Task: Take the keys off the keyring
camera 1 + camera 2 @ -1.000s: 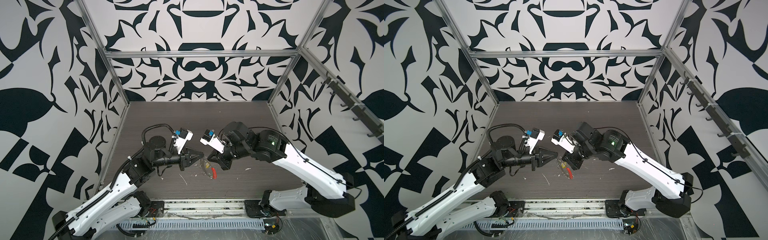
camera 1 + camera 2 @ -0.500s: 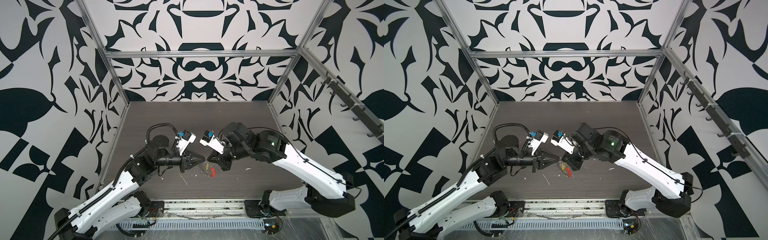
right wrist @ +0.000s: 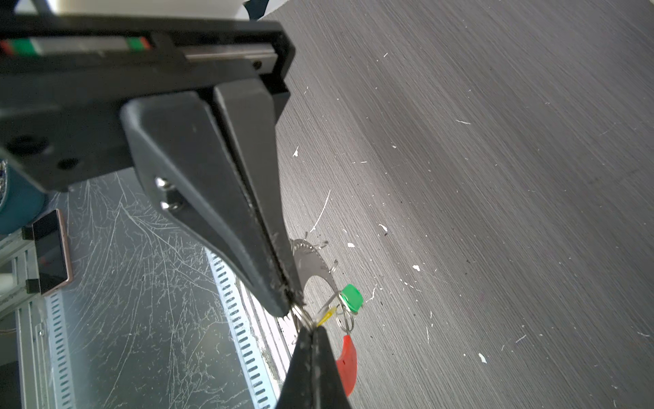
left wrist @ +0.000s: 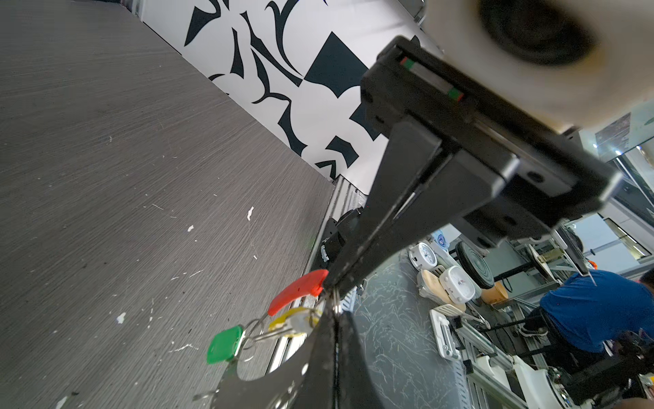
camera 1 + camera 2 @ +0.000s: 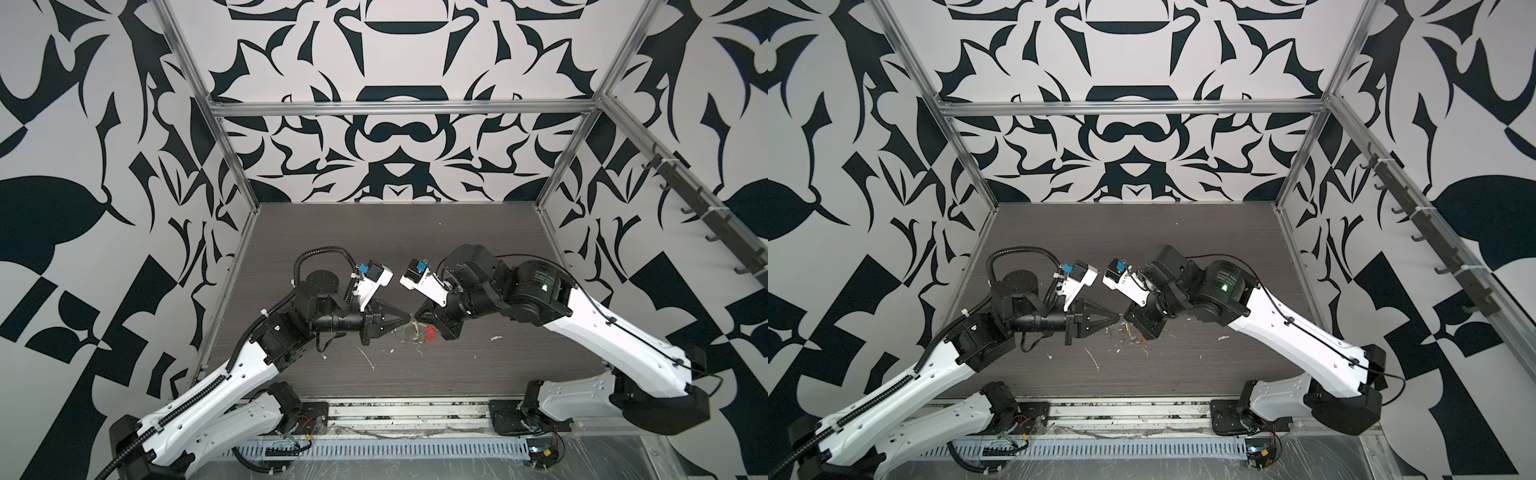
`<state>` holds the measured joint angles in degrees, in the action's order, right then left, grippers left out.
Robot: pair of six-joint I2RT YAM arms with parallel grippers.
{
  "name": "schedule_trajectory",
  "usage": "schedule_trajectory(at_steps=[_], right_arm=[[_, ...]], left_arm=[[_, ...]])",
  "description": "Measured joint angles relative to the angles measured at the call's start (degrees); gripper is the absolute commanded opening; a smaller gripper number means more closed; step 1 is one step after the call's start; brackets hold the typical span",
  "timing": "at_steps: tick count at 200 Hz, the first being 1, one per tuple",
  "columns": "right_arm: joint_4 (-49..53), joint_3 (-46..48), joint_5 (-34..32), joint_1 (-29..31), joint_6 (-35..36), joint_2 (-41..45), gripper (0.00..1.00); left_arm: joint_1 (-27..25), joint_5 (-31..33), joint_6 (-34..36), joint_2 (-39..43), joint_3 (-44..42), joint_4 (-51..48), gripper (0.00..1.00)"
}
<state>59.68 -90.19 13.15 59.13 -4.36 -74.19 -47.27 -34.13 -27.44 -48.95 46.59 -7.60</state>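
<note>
Tabletop (image 5: 415, 249), dark, wood-grained and flecked with pale scraps, spread beneath the keyring (image 3: 313, 263). In both top views the left arm (image 5: 232, 374) reached the keyring from the left and the right arm (image 5: 582, 332) from the right, so that the two met at it tip to tip. The left gripper (image 4: 330, 286) had its jaws pressed together, pinching the keyring's thin silver wire just beside the end of the red sleeve (image 4: 297, 290). The right gripper (image 3: 293, 305) was likewise fully closed, nipping the same wire right next to the left gripper's tip. Only a short glint of wire showed between them. The keyring hung from these two grips. Its perforated arc (image 4: 240, 389) did not touch the tabletop. The red sleeve curved along the keyring's hoop, leading away from the pinch. The green key (image 4: 224, 348) dangled from the keyring by a small silver loop, between the arc and the sleeve. The yellow key (image 4: 293, 320) sat on the keyring between the green key and the two gripper tips, its far end hidden behind the left gripper in the left wrist view.
</note>
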Motion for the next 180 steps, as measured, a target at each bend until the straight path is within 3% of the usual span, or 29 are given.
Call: schedule_trajectory(at_steps=[39, 85, 125, 180], right_arm=[[-6.1, 3.5, -2.03, 0.39, -1.68, 3.39, 0.28], [-17.09, 15.04, -2.91, 0.59, -2.12, 17.03, 0.45], [-26.47, 25.46, -1.01, 0.59, -3.58, 23.47, 0.5], [-35.65, 35.32, -2.49, 0.59, -5.77, 24.17, 0.5]], left_arm=[[-0.02, 3.8, 0.04, 2.32, -0.11, 0.04, 0.0], [-0.02, 5.77, 0.09, 4.07, -0.11, -0.15, 0.0], [-0.02, 6.91, 0.07, 4.72, -0.11, -0.76, 0.0], [-0.02, 8.66, -0.15, 5.14, -0.11, -0.79, 0.0]])
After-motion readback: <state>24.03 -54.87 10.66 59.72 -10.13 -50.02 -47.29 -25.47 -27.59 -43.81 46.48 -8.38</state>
